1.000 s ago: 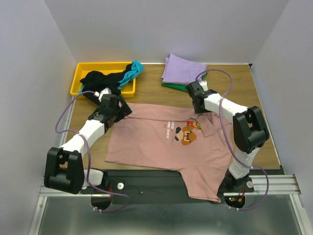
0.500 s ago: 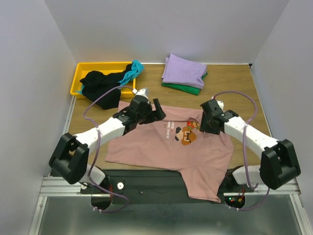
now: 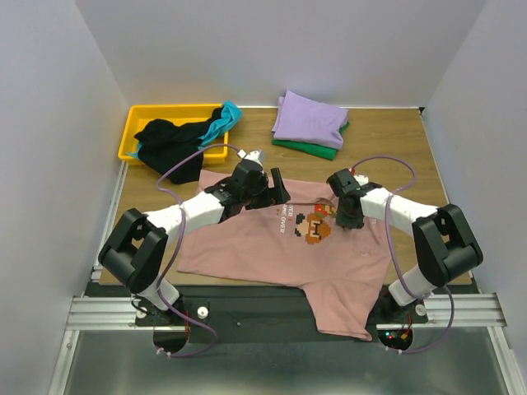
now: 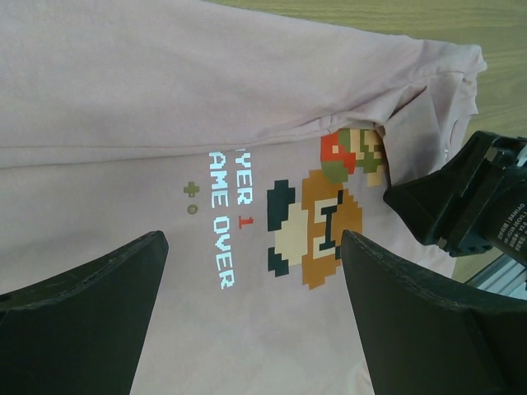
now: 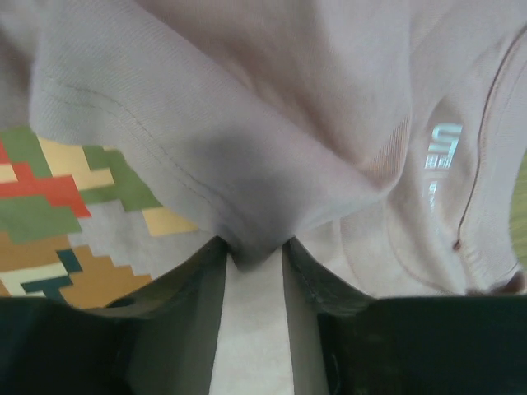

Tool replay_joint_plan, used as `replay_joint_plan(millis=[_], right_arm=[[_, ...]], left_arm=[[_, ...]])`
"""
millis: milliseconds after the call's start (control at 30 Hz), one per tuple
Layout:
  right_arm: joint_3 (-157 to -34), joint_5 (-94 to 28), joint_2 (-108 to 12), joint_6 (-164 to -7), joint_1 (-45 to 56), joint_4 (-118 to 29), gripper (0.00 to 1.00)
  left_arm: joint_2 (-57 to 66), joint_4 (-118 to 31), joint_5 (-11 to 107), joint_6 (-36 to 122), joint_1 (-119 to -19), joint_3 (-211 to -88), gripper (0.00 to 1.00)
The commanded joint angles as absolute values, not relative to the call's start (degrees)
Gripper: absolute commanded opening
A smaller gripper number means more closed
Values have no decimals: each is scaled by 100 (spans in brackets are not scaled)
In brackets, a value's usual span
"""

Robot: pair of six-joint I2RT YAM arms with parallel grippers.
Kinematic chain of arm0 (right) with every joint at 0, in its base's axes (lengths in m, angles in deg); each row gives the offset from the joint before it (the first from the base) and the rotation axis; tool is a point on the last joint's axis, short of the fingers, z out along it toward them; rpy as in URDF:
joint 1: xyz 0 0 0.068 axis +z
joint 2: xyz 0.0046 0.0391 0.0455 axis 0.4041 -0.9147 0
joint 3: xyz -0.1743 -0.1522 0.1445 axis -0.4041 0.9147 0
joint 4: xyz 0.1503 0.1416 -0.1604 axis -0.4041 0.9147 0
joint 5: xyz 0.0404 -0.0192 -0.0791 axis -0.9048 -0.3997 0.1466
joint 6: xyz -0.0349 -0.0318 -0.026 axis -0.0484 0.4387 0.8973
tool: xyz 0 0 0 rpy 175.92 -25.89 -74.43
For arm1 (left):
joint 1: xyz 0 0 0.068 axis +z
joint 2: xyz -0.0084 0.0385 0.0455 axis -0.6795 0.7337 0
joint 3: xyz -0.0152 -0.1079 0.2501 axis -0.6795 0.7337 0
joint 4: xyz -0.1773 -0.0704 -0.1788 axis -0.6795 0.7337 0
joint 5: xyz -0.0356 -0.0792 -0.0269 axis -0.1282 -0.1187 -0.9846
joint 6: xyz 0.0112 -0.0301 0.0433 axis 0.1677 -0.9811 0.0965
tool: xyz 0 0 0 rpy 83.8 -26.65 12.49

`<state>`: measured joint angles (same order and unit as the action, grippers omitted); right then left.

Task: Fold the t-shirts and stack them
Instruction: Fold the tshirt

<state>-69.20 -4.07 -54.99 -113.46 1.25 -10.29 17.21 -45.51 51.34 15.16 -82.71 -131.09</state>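
The dusty-pink t-shirt [image 3: 263,239] lies spread on the table, its print and white text facing up. It also fills the left wrist view [image 4: 123,99] and the right wrist view [image 5: 247,123]. My left gripper [image 3: 277,188] hovers open over the chest, with the print showing between its fingers [image 4: 251,271]. My right gripper [image 3: 344,218] is closing on a fold of the pink cloth next to the print [image 5: 254,251]. It shows as a black shape in the left wrist view [image 4: 469,206].
A folded lavender tee [image 3: 309,118] lies on a green tee [image 3: 309,148] at the back. The yellow bin [image 3: 140,123] at the back left holds a black tee [image 3: 169,140] and a teal tee [image 3: 226,118]. One pink sleeve [image 3: 342,313] hangs over the near table edge.
My left gripper swung right from the shirt's hem end to over the chest. My right gripper moved from the collar area toward me, to beside the print.
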Motion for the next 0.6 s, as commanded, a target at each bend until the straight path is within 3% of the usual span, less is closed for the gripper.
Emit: replay_joint_plan(millis=[0, 67, 233, 567], right_arm=[[-7182, 227, -5655, -11550, 60, -1240, 33], [-7270, 288, -5637, -11541, 51, -1232, 18], [-7507, 385, -5295, -11392, 8, -1240, 1], [-7990, 166, -5390, -11049, -713, -1258, 1]], left_arm=[[1717, -4691, 5086, 1586, -8271, -13404, 98], [1743, -4647, 5130, 1603, -8271, -13431, 98], [1874, -4647, 5069, 1639, -8297, -13563, 98], [2551, -4655, 4770, 1744, -8666, -14309, 98]])
